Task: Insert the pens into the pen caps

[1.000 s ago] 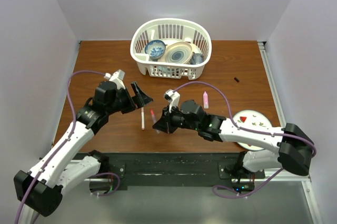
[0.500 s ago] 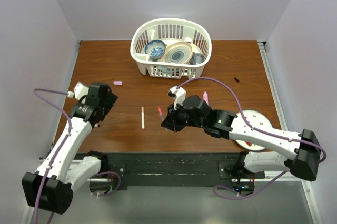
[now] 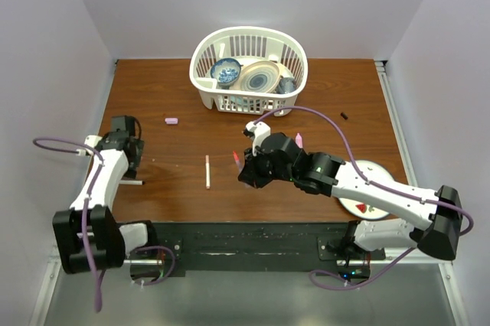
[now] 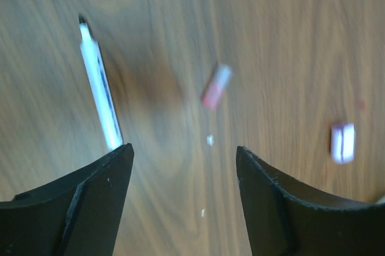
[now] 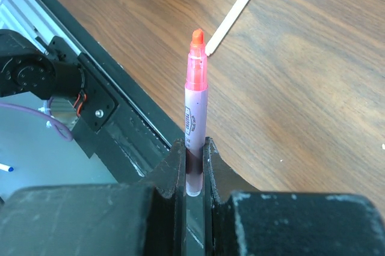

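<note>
A: Your right claw point(image 5: 194, 148) is clamped tight on the lilac highlighter point(image 5: 195, 97). It grips the lower barrel, so the pen stands straight out from the jaws with its orange-red tip bare.

B: From above, you have that claw over the middle of the desk point(image 3: 168, 96), with the highlighter's tip pointing toward the back, slightly left. The white pen point(image 3: 207, 171) lies flat on the wood just left of the tip, not touching it.

A: Your left claw point(image 4: 181, 151) hangs over the left part of the desk. Its jaws stand well apart and you have nothing between them.

B: Ahead of those jaws you see the white pen with the black end point(image 4: 99, 91) lying flat on the left, its near end running behind one jaw. A small pink-red cap point(image 4: 215, 86), blurred, lies in the middle, and a lilac cap point(image 4: 343, 143) sits off to the right. The three lie apart from one another.

A: The black cap point(image 3: 344, 116) sits on the right side of the desk, well apart from both your claws.

B: At the back of the desk stands the white basket point(image 3: 249, 30) holding bowls. A plate point(image 3: 377, 171) lies at the right, partly under your right arm.
</note>
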`<move>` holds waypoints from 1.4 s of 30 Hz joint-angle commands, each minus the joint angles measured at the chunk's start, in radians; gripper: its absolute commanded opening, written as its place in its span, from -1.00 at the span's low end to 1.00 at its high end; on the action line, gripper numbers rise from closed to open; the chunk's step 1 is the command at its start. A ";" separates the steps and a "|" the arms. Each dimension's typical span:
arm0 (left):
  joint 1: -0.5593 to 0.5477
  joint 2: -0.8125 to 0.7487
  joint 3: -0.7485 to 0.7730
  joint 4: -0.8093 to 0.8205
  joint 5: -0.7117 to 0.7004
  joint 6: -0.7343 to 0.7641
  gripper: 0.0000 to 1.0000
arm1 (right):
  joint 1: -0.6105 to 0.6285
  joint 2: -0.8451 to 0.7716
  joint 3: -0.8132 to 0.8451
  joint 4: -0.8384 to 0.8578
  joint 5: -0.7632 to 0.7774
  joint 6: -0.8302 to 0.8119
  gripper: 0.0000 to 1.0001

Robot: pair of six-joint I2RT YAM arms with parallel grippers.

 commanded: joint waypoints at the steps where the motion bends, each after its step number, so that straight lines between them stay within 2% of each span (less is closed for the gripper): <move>1: 0.118 0.122 0.062 0.130 0.111 0.156 0.39 | 0.002 -0.027 0.034 -0.011 0.003 -0.009 -1.00; 6: 0.124 0.228 0.119 0.144 0.127 0.263 0.35 | 0.003 -0.094 0.001 0.032 -0.002 -0.019 -1.00; 13: 0.124 0.280 0.135 0.238 0.177 0.390 0.29 | 0.002 -0.182 -0.068 0.074 0.005 -0.037 -1.00; 18: 0.124 0.346 0.156 0.207 0.200 0.381 0.04 | 0.002 -0.189 -0.056 0.045 0.012 -0.069 -1.00; 26: 0.121 0.420 0.195 0.172 0.157 0.383 -0.10 | 0.002 -0.280 -0.097 0.066 0.035 -0.052 -1.00; 33: 0.121 0.475 0.214 0.172 0.115 0.389 -0.20 | 0.002 -0.284 -0.093 0.037 0.034 -0.039 -1.00; 42: 0.121 0.503 0.184 0.197 0.135 0.383 -0.60 | 0.003 -0.254 -0.070 0.055 0.029 -0.016 -1.00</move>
